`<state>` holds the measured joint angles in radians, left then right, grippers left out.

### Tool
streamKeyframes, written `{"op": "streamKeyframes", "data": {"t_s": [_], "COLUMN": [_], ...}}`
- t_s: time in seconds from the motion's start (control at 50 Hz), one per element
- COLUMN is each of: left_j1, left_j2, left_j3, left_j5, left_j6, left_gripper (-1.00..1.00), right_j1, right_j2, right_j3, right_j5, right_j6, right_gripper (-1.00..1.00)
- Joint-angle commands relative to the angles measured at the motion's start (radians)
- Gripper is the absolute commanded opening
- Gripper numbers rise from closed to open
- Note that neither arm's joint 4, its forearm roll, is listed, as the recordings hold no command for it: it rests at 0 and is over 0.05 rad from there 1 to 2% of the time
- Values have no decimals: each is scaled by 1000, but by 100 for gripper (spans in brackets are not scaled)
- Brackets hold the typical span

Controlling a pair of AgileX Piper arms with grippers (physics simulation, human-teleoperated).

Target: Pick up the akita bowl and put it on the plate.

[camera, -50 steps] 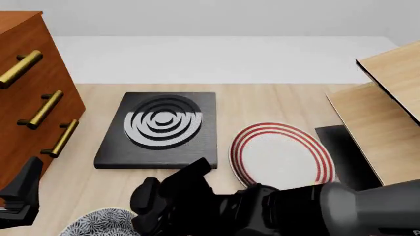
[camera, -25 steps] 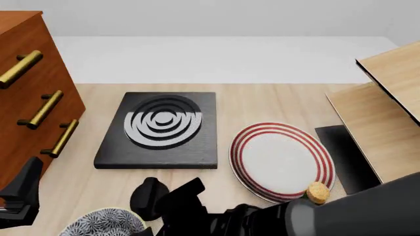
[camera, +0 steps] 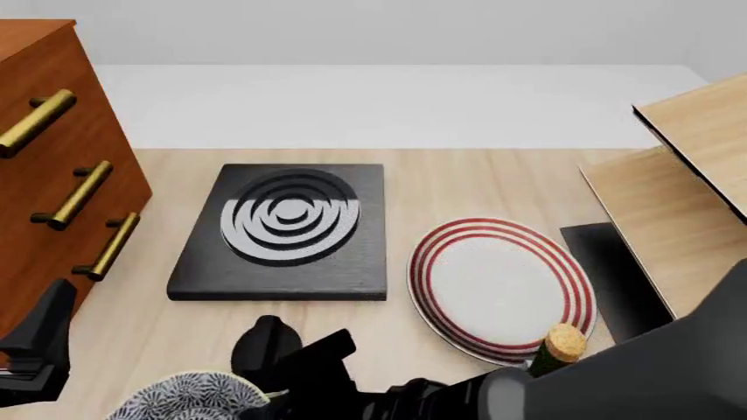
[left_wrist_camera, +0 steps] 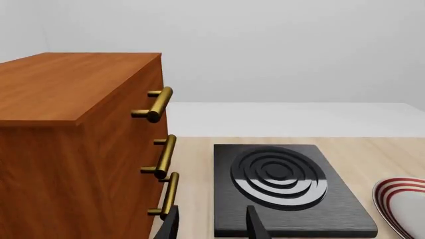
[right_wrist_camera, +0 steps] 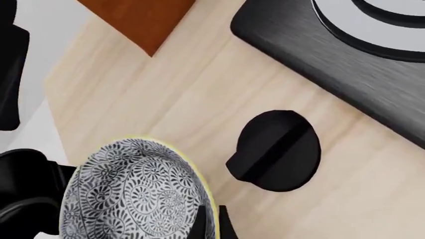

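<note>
The akita bowl stands on the table at the near left edge of the front view, white with a dense dark floral pattern and a pale yellow rim. In the right wrist view my right gripper is down at the bowl, one finger inside the rim and one outside, with only a narrow gap between them. The plate, white with red rings, lies flat to the right of the bowl and farther back, with nothing on it. My left gripper hovers open and holds nothing, pointing toward the drawers.
A black knob-like disc lies just behind the bowl. A black square slab with grey-white rings sits at the middle back. A wooden drawer cabinet stands left, wooden shelving right, and a corked bottle beside the plate's near edge.
My right arm has dropped lower and drawn toward the near left, bringing its gripper down onto the bowl's rim and uncovering the plate and the corked bottle. The bowl has shifted slightly; the left arm has not moved.
</note>
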<state>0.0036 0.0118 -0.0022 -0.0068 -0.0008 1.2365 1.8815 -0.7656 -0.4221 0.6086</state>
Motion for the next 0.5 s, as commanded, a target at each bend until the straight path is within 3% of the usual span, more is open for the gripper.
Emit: {"op": "streamKeyframes", "data": {"t_s": [0.02,0.22,0.26,0.5], "left_j1": [0,0,0,0], "left_j2": [0,0,0,0], "left_j3": [0,0,0,0], "left_j5": [0,0,0,0], "left_j6": [0,0,0,0], "left_gripper": [100,100,100,100], "right_j1": [3,-68,-97,-158], "right_j2": [22,-91,-125,-265], "right_j3": [11,-17,-29,-77], "right_j5": [17,133,171,312], "right_j6": [-8,-122,-167,-280], "right_gripper": [-100,-100,-100,-100]}}
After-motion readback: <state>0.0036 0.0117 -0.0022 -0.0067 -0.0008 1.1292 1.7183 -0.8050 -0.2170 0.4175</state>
